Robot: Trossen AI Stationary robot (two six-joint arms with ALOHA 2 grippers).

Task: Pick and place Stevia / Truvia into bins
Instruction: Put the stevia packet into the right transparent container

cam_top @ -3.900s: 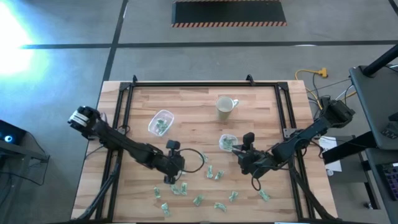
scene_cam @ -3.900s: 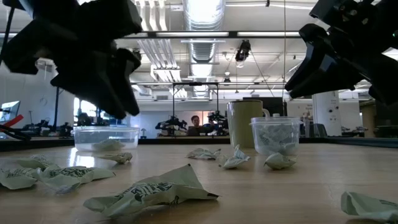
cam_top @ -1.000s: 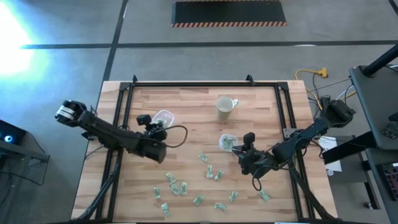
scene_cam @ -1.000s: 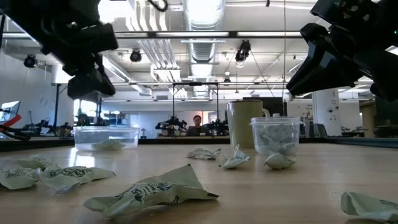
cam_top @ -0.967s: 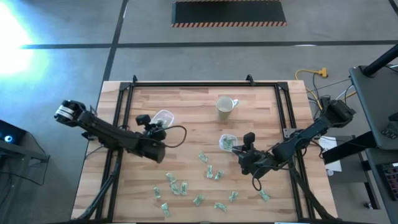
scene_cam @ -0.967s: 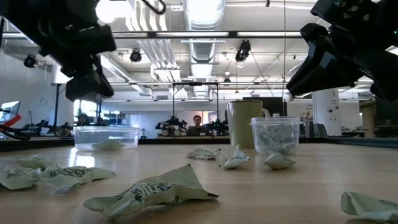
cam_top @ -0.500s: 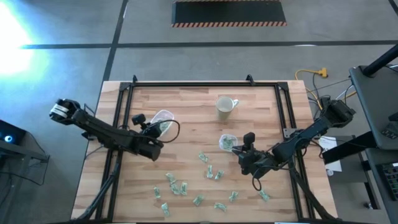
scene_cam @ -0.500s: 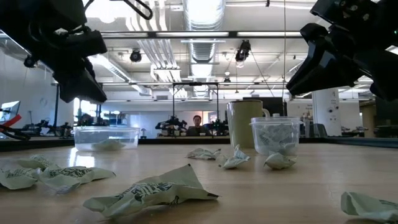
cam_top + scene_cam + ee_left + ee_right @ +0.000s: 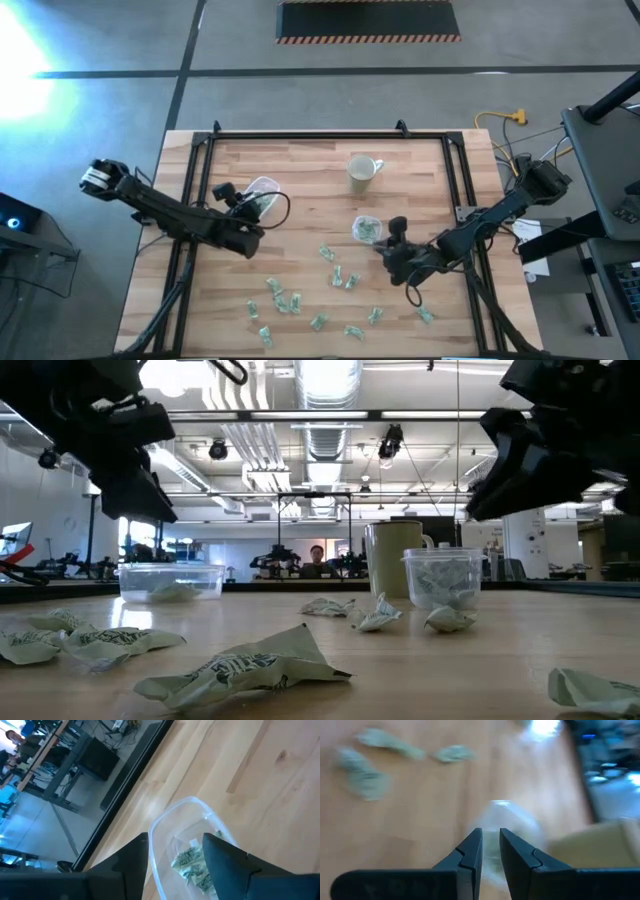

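Observation:
Several green-and-white Stevia packets [image 9: 290,300] lie flat and scattered on the near half of the wooden table; a crumpled one [image 9: 245,665] lies close to the low camera. The wider clear bin [image 9: 262,190] stands on the table at left centre with packets in it [image 9: 192,865]. My left gripper [image 9: 240,203] hangs open just above that bin, and its fingers [image 9: 135,855] frame the rim. The small clear cup [image 9: 366,229] holds packets [image 9: 443,582]. My right gripper [image 9: 385,250] hovers shut beside the cup, with nothing seen between its fingers [image 9: 475,847].
A pale mug [image 9: 362,172] stands at the far middle of the table, behind the small cup [image 9: 392,560]. A black frame rail [image 9: 200,190] runs along the table's left and right sides. Bare wood lies between the two bins and along the far edge.
My left gripper has drawn well toward the table's far side, over the wider bin and stays open. My right gripper has shifted slightly beside the small cup in the last half second. One packet has gone from the table; the others have kept their places.

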